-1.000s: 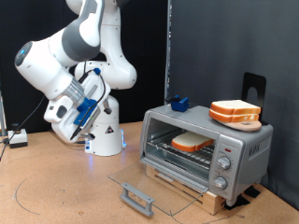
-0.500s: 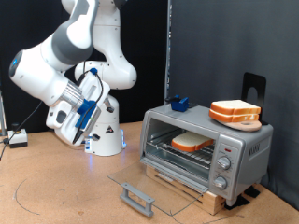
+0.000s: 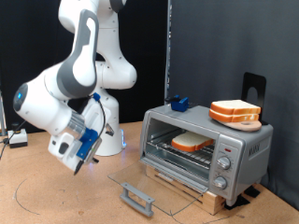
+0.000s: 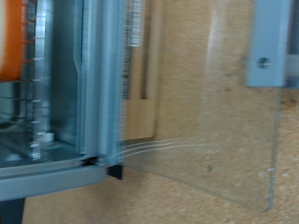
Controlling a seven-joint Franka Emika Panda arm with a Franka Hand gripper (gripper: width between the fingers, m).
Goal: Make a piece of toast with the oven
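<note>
I've swung the gripper (image 3: 78, 164) down toward the lower left; it's open, not clenched. Toast (image 3: 192, 143) sits inside the oven (image 3: 238, 149), door (image 3: 149, 186) open.

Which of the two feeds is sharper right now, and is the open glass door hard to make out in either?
Exterior view: mostly sharp, evenly lit; the oven and the piece of toast on its rack read clearly, though the gripper is slightly soft. The flat glass door is nearly invisible except for its handle. Wrist view: blurred throughout, but the glass door shows by its edges over the table.
</note>
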